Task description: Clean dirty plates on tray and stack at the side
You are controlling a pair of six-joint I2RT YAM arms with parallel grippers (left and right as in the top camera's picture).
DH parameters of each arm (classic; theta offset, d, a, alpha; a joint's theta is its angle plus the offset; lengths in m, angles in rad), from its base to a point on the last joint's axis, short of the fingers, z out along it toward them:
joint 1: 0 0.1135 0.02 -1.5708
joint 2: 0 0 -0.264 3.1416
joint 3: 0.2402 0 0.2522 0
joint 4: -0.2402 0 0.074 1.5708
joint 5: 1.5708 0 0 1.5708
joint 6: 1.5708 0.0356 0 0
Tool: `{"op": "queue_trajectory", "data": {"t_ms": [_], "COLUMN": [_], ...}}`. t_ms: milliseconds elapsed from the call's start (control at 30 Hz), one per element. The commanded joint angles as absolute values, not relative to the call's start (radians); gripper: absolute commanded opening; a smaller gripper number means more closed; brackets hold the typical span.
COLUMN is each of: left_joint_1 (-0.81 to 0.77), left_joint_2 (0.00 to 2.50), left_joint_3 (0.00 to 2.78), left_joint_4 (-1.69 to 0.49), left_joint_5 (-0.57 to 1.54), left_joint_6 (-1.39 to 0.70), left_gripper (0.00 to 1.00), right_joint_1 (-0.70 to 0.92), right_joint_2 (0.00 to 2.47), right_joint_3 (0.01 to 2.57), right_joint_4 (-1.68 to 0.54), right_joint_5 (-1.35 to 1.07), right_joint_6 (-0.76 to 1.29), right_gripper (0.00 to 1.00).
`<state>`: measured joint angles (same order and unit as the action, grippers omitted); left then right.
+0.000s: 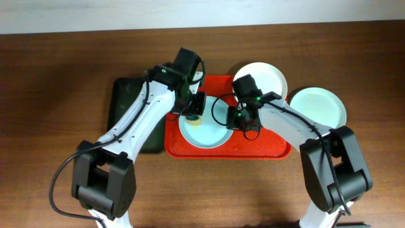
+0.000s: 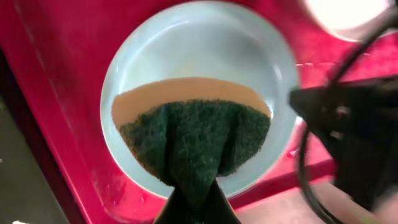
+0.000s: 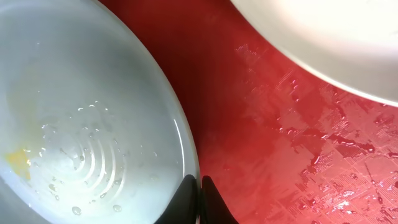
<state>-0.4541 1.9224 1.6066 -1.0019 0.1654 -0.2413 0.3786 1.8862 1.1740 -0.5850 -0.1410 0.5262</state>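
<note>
I count three plates (image 1: 209, 134): two pale blue-green, one white. Two trays: red tray (image 1: 266, 151), dark green tray (image 1: 125, 101). One sponge (image 2: 193, 140). Two arms (image 1: 139, 120).

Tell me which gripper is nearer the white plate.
Right. The right gripper, gripping the blue plate, is close beside the white plate; the left gripper, holding a sponge, is farther, over the blue plate.

Brown wood table (image 1: 57, 76) fills the frame except a white strip along the top. Directly on it: red tray (image 1: 269, 150) at ctr, long side L-R. Dark green tray (image 1: 122, 93) is just left of it, can't tell if touching. Pale blue-green plate (image 1: 318, 106) sits on bare wood just right of red tray's upper-right corner. White plate (image 1: 269, 75) overlaps that corner, rest over wood.
</note>
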Motion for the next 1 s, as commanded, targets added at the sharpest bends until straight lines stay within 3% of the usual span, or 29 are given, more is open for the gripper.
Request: {"op": "queue_trajectory", "data": {"t_ms": [0,267,700,967], "left_joint_1": [-0.452,-0.452,-0.452,-0.452], "left_joint_2": [1.932,1.932,2.064,2.066], "left_joint_3": [1.472,1.244,1.226,1.25], "left_joint_4": [-0.887,-0.544,-0.509,-0.505], "left_joint_5": [0.108,0.098,0.071,0.421], "left_joint_6": [-0.304,-0.376,-0.419,-0.418], "left_gripper": [0.0,0.0,0.0,0.0], "right_joint_1": [0.386,0.386,0.386,0.386], "right_joint_2": [1.906,1.906,1.906,1.906], "right_joint_3": [1.161,1.161,1.161,1.161], "right_joint_4": [-0.587,-0.587,-0.586,-0.585], "right_joint_5": [-0.146,-0.146,-0.146,-0.146], "right_joint_6": [0.529,0.529,0.529,0.529], "right_gripper": [0.04,0.04,0.04,0.04]}}
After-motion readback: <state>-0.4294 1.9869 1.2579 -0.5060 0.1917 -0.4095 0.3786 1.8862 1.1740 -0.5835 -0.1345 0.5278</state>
